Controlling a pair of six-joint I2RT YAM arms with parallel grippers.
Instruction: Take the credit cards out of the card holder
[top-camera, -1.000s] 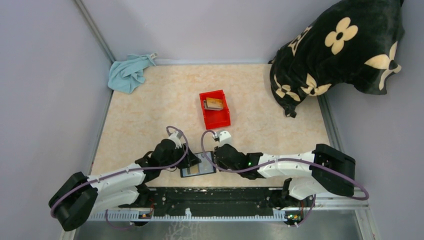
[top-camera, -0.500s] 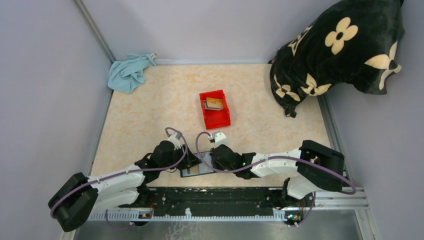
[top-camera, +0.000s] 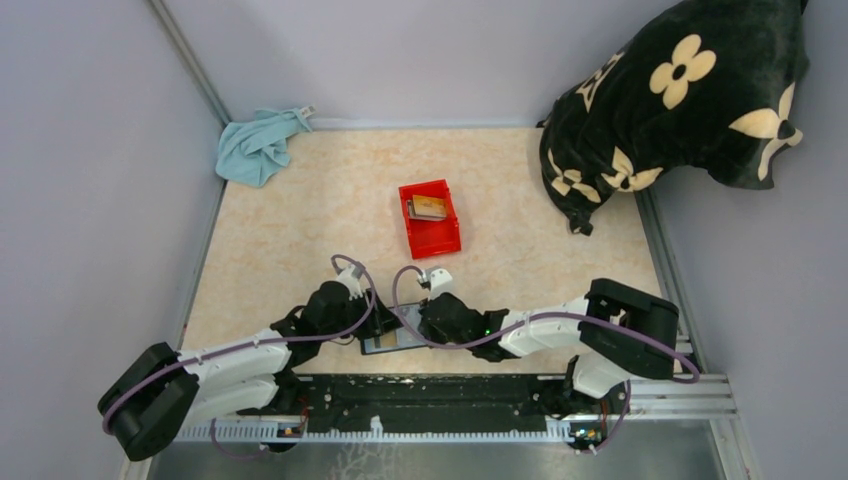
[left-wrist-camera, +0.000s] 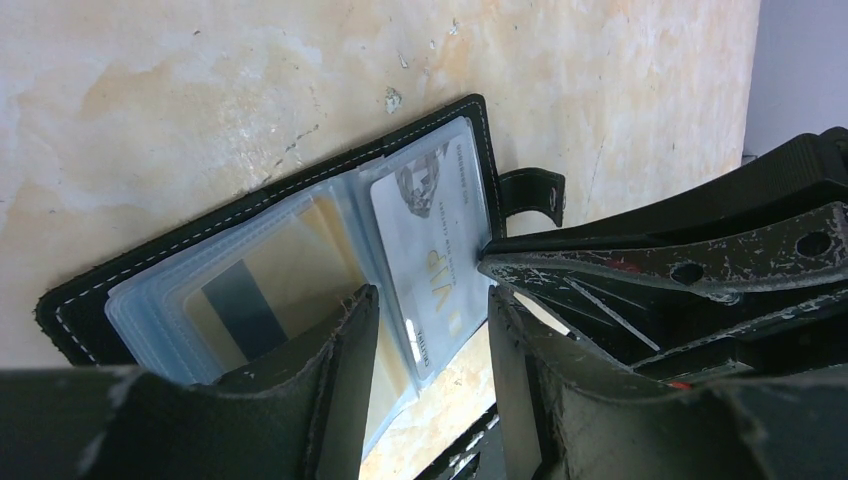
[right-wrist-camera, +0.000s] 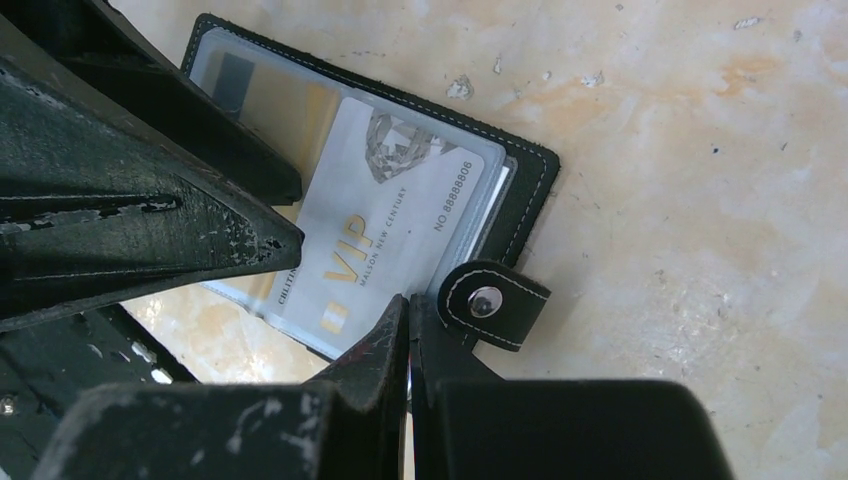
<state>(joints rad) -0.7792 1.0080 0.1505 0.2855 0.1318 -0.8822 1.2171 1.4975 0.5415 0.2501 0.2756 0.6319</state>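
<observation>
The card holder (top-camera: 392, 341) lies open on the table near the front edge, a black wallet (left-wrist-camera: 250, 205) with clear sleeves. A grey VIP card (left-wrist-camera: 430, 230) sits in the right sleeve and a tan card (left-wrist-camera: 290, 270) with a dark stripe in the left one. My left gripper (left-wrist-camera: 425, 330) is open, its fingers straddling the near edge of the sleeves. My right gripper (right-wrist-camera: 408, 310) is shut, its tips touching the edge of the grey card's (right-wrist-camera: 385, 225) sleeve beside the snap strap (right-wrist-camera: 490, 303). Both grippers (top-camera: 375, 325) (top-camera: 415, 322) meet over the holder.
A red bin (top-camera: 432, 240) stands beyond the wallet at mid-table with cards (top-camera: 430, 207) in it. A blue cloth (top-camera: 258, 145) lies in the far left corner. A black flowered cushion (top-camera: 680, 100) fills the far right corner. Grey walls close in both sides.
My right arm has moved left, bringing its gripper in against the wallet's right side. The left gripper and the wallet have hardly moved.
</observation>
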